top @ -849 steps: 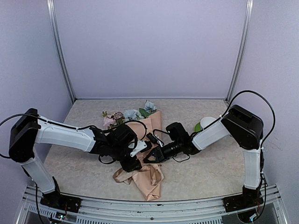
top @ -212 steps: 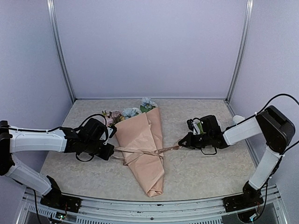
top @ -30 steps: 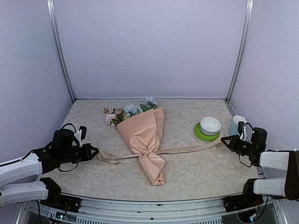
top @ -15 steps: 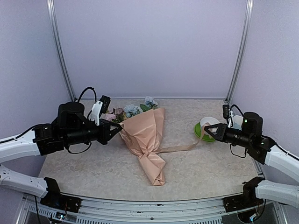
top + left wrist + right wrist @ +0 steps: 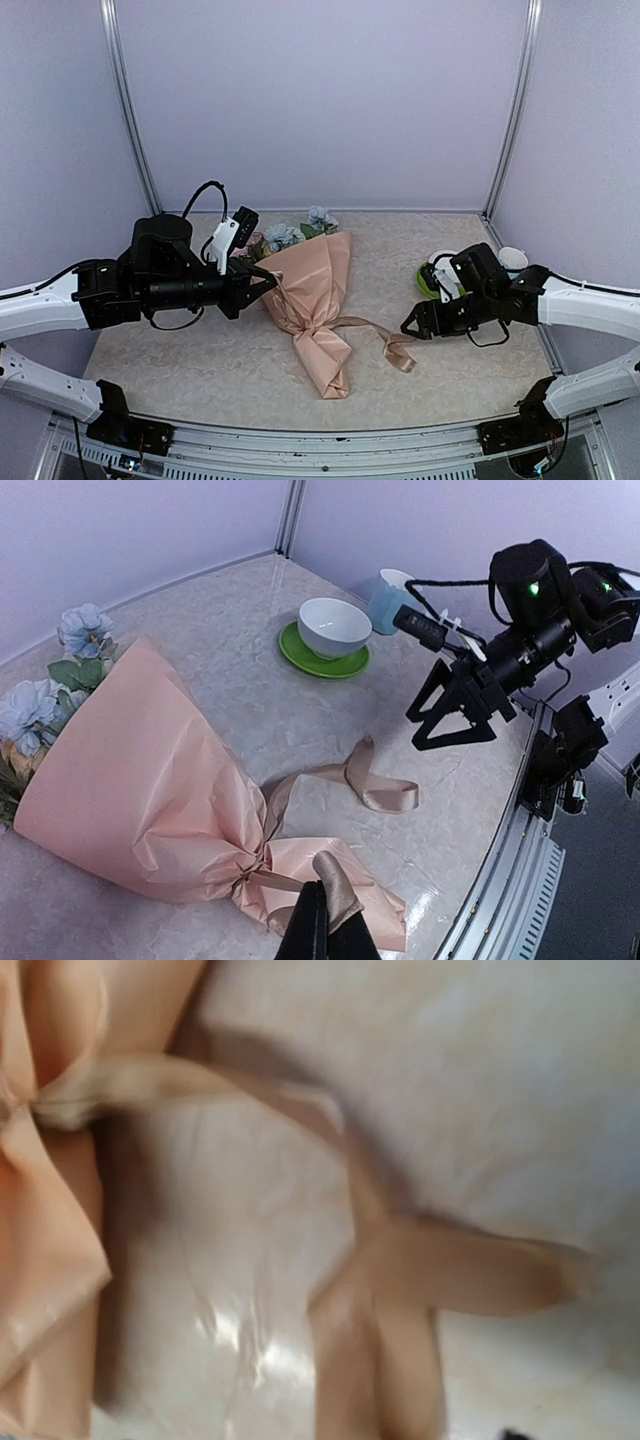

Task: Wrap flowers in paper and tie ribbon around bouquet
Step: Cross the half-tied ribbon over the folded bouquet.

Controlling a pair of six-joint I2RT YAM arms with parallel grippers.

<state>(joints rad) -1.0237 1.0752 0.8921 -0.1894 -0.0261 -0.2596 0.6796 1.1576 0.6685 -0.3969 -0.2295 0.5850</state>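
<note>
The bouquet [image 5: 312,285] lies on the table, its peach paper [image 5: 140,785] cinched at the waist by the beige ribbon [image 5: 388,347], with blue and pink flowers [image 5: 285,236] at its far rim. My left gripper [image 5: 268,284] hovers over the bouquet's left side, shut on one ribbon end [image 5: 338,888]. The other ribbon end lies loose in a loop [image 5: 375,792] on the table. To the right of that loop my right gripper [image 5: 411,327] stands open and holds nothing. The right wrist view is blurred, showing the ribbon [image 5: 400,1290] and the paper [image 5: 50,1250].
A white bowl [image 5: 335,626] on a green plate [image 5: 300,660] and a pale blue cup [image 5: 392,592] stand at the back right, just behind my right arm. The table's metal front rail [image 5: 330,445] runs along the near edge.
My right gripper has opened and dropped its ribbon end, which now lies looped on the table. Both arms have swung inward, the left carrying its ribbon end over the bouquet.
</note>
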